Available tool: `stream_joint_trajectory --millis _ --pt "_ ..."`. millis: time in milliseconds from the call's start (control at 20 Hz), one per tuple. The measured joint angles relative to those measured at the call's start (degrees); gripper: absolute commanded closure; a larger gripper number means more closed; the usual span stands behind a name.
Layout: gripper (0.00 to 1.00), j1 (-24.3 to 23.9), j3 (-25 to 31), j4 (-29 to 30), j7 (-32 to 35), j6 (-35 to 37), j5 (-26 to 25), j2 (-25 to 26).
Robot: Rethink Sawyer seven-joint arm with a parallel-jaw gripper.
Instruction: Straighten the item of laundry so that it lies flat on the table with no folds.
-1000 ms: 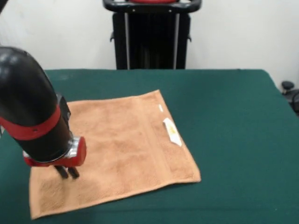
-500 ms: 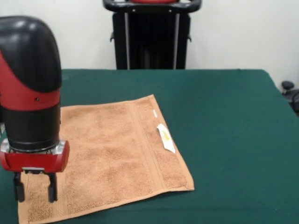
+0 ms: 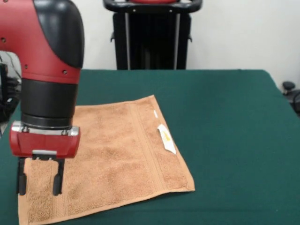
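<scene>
The end effector [image 3: 39,177] is seen near the front edge of the counter [image 3: 234,117], and its two black fingers [image 3: 58,177] are held apart, so it is open and nothing is gripped. The fingertips are placed over the near corner area of the orange-brown towel [image 3: 117,159]; it cannot be told if they touch the cloth. The towel is spread flat on the green counter, with no fold visible, and it extends from below the end effector away to the side and to the back. A woven border band is seen along its side edge, well apart from the end effector, and a small white label [image 3: 166,139] is sewn there. Behind the towel, only the bare green cloth of the counter is found.
</scene>
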Motion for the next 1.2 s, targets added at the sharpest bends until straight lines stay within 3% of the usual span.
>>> stream_joint_trajectory --millis 600,650,1200 --pt "0.0 2.0 -2.5 8.3 0.0 0.0 1.0 -3.3" --pt "1.0 2.4 -3.4 10.4 0.0 0.0 1.1 -4.4" --pt "1.0 3.8 -4.7 13.8 0.0 0.0 3.3 -6.7"
